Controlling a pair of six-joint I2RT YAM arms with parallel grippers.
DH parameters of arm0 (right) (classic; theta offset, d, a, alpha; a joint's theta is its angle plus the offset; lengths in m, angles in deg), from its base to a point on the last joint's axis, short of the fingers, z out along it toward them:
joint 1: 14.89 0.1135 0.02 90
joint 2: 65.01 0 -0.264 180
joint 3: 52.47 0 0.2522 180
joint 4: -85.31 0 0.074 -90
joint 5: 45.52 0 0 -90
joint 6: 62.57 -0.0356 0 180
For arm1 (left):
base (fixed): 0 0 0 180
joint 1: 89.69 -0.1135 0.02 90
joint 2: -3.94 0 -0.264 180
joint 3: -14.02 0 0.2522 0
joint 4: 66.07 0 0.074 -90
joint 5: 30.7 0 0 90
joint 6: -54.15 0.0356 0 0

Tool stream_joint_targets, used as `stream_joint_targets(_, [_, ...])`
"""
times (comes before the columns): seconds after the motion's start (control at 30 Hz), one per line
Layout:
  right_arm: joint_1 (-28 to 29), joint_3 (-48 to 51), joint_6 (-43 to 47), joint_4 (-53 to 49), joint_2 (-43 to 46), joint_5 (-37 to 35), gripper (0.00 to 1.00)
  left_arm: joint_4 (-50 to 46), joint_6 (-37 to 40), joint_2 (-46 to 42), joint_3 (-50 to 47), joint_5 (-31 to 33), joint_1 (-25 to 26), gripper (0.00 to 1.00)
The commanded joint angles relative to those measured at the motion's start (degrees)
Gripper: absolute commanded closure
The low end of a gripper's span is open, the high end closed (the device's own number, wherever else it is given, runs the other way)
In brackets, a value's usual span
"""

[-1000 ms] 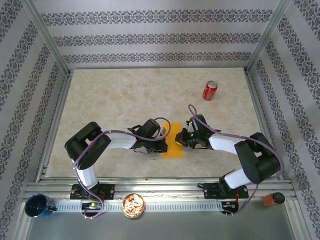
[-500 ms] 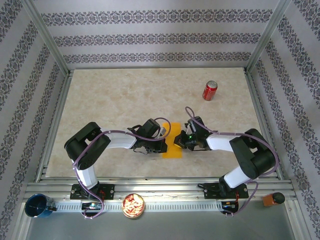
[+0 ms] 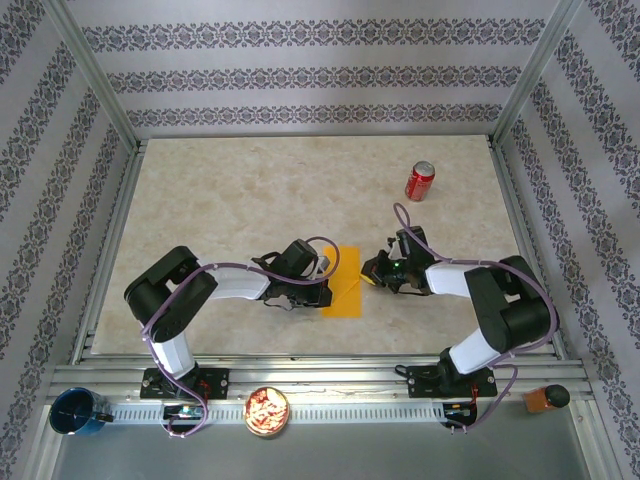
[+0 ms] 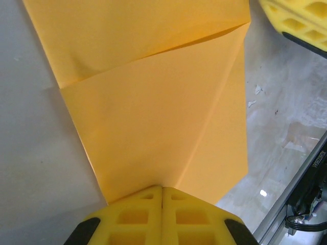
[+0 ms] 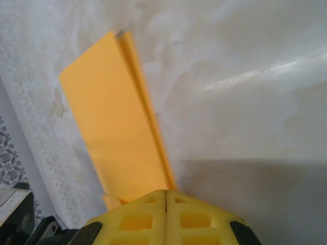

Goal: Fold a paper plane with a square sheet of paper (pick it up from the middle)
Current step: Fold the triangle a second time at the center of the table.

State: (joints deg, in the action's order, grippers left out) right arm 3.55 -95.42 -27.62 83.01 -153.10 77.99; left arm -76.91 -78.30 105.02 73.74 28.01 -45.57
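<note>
The square sheet of paper (image 3: 345, 281) lies on the table as a narrow folded orange-yellow strip between the two arms. In the left wrist view the paper (image 4: 153, 112) shows a diagonal crease and layered flaps. My left gripper (image 3: 325, 296) is shut, and its tips (image 4: 162, 189) rest on the strip's left edge, where a crease ends. My right gripper (image 3: 371, 272) is shut just off the strip's right edge. In the right wrist view its tips (image 5: 166, 193) sit at the near end of the paper's (image 5: 115, 132) folded edge. Its yellow fingers (image 4: 296, 18) also show beyond the paper.
A red soda can (image 3: 419, 181) stands at the back right of the table. On the front rail sit a blue cup (image 3: 78, 411), a bowl of snacks (image 3: 267, 411) and an orange object (image 3: 545, 398). Metal frame posts and patterned walls enclose the table.
My right gripper has slid to the right, from on top of the paper to just past its right edge. The left gripper and the paper have hardly moved.
</note>
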Motion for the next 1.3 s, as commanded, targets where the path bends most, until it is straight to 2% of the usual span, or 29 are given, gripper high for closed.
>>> stream_joint_targets(0.0, [3.4,-2.4,1.6,-1.0,2.9,-0.5,0.97,-8.5,-0.6,2.2,-3.2,4.5,-0.4,1.00])
stream_joint_targets(0.1, [6.9,-3.3,0.6,0.9,0.2,1.8,0.97,-8.1,-1.0,2.2,-3.4,4.4,-0.4,1.00])
stream_joint_targets(0.23, [9.8,-2.1,-1.8,0.8,-2.9,-2.3,0.98,-8.1,-1.0,2.0,-3.4,4.6,-0.4,1.00])
stream_joint_targets(0.4, [8.8,0.5,-2.1,0.6,-4.7,-5.7,1.00,-7.4,-1.0,1.6,-3.8,4.5,-0.3,1.00])
stream_joint_targets(0.67, [5.3,2.5,0.4,0.9,-5.0,-4.2,1.00,-9.6,0.0,-1.4,-2.2,5.1,0.5,1.00])
stream_joint_targets(0.8, [5.9,1.9,0.5,0.5,-6.1,-3.8,1.00,-10.7,1.3,-6.7,0.7,10.1,4.0,1.00])
stream_joint_targets(1.1, [6.5,1.8,-0.4,-0.9,-4.9,-5.2,1.00,-3.8,-9.2,-3.6,4.4,10.9,5.4,1.00])
stream_joint_targets(1.27, [6.5,0.8,0.0,-2.0,-5.0,-4.5,1.00,-1.0,-11.8,0.9,8.5,10.9,5.8,1.00])
